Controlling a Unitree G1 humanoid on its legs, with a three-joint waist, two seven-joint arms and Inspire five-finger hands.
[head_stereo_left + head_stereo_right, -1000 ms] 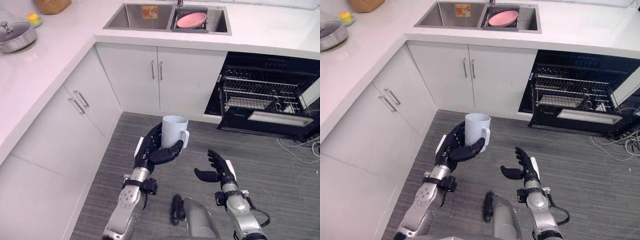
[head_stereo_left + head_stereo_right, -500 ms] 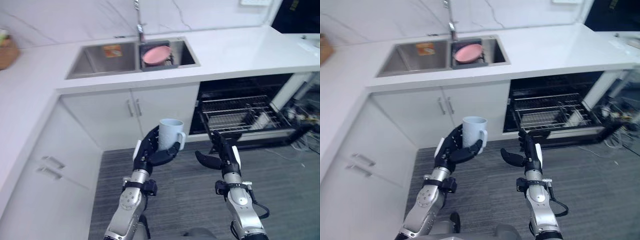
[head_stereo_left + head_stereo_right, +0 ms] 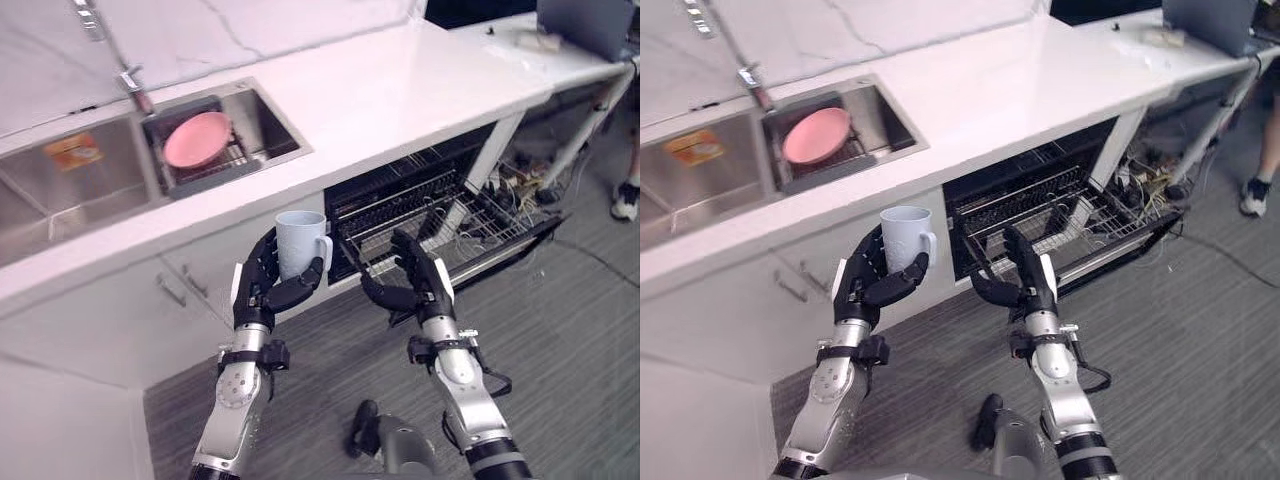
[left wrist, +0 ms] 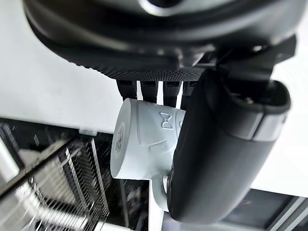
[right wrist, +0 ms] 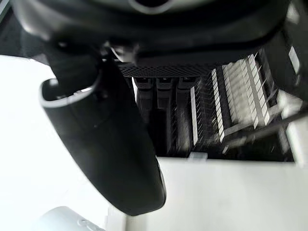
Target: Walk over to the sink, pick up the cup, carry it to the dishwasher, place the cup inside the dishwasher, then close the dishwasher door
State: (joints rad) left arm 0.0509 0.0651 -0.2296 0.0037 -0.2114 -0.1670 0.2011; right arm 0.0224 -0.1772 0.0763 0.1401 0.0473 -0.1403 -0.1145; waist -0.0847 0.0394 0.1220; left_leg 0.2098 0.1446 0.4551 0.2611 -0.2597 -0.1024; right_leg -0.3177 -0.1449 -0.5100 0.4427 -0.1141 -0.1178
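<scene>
The fingers [image 4: 154,89] and thumb [image 4: 216,159] of the left hand [image 3: 262,292] were curled round the pale mug [image 3: 298,243]. They held it upright in the air before the counter's edge, its handle turned toward the right hand [image 3: 415,285]. That hand hung just beside it with its fingers loose and spread, grasping nothing.

The carry looked nearly over, with the placing not yet begun. The dishwasher [image 3: 400,200] stood just past both hands, its door [image 3: 515,243] dropped open and its lower rack [image 3: 480,225] drawn out over it. The next move probably called for reaching the mug forward and to the right, down into a free spot among the wires. The mug would likely need tipping, and the handle kept clear of the tines.

The open door and the drawn-out rack lay in the path, so the approach was better made from above. Behind to the left, the sink [image 3: 60,190] held a pink bowl [image 3: 197,139]. Loose cables [image 3: 510,175] lay under the white countertop [image 3: 400,90], and a person's shoe [image 3: 627,200] showed at the far right.
</scene>
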